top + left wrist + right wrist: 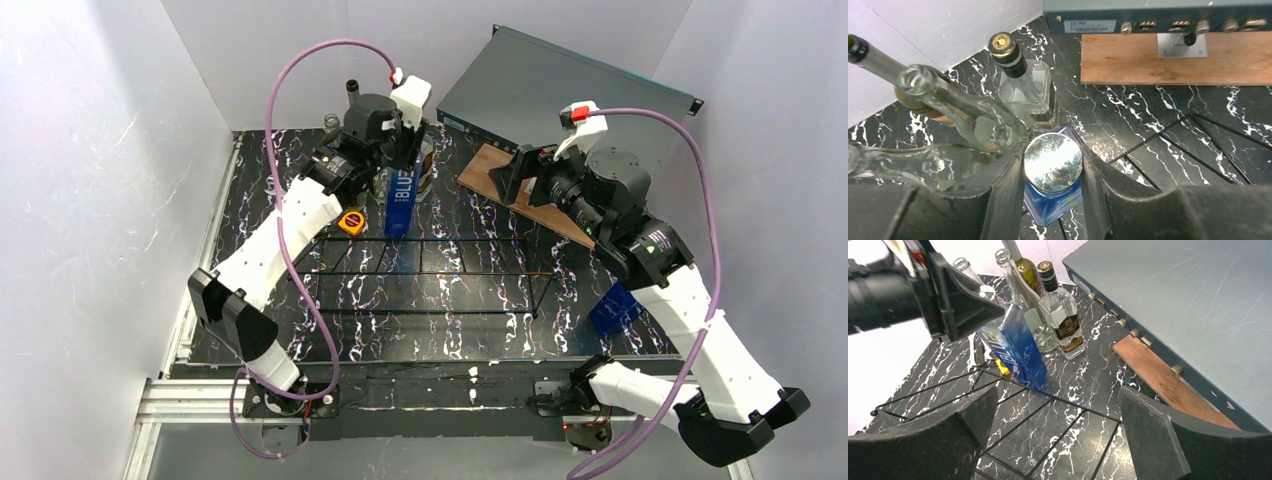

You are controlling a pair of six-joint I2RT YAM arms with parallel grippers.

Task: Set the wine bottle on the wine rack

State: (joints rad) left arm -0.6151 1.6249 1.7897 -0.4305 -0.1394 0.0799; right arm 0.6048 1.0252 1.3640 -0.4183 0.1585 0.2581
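- On the black marbled desk [470,340], the wine rack [430,273] lies mid-surface.
- Blue wine bottle [1015,347] tilts just behind the rack's far rod.
- Left fingers [1003,200] clamp its silver cap [1053,162].
- Right fingers [1153,435] stand wide apart.

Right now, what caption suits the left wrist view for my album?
Left gripper shut on the silver cap of the blue bottle, clear bottles behind, wine rack at right.

Robot lab: white enclosure walls [100,150], alu frame [190,400]
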